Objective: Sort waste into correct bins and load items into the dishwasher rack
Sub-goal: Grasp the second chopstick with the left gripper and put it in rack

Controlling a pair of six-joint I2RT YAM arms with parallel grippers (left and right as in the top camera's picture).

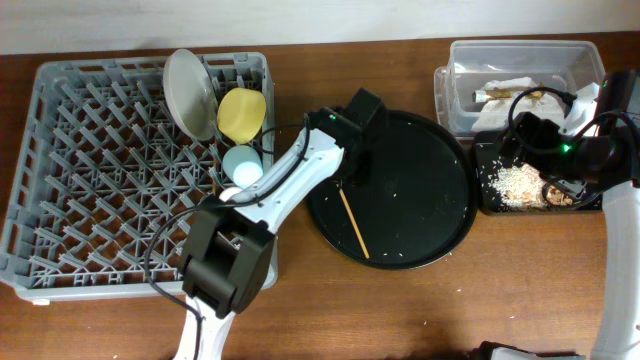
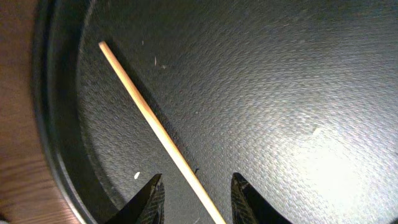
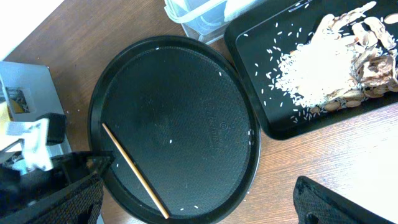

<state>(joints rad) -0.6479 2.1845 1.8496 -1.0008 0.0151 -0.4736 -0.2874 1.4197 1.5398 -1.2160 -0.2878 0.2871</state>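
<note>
One wooden chopstick (image 1: 354, 222) lies on the round black tray (image 1: 440, 160); I see no second chopstick. My left gripper (image 1: 347, 178) hangs open low over the chopstick's upper end, and the chopstick (image 2: 149, 118) runs between its fingers (image 2: 196, 200) in the left wrist view. The grey rack (image 1: 100, 180) holds the pale grey plate (image 1: 190, 92), the yellow bowl (image 1: 242, 115) and the light-blue cup (image 1: 242, 160). My arm hides the spot below that cup, so I cannot make out the pink cup. My right gripper (image 1: 528, 135) is open and empty (image 3: 199, 211) above the black rectangular tray.
The clear tub (image 1: 460, 100) at the back right holds white tissue (image 1: 510, 88) and a brown wrapper (image 1: 492, 94). The black rectangular tray (image 1: 490, 195) holds rice and brown scraps (image 3: 329, 62). A few rice grains lie on the round tray (image 3: 180, 124).
</note>
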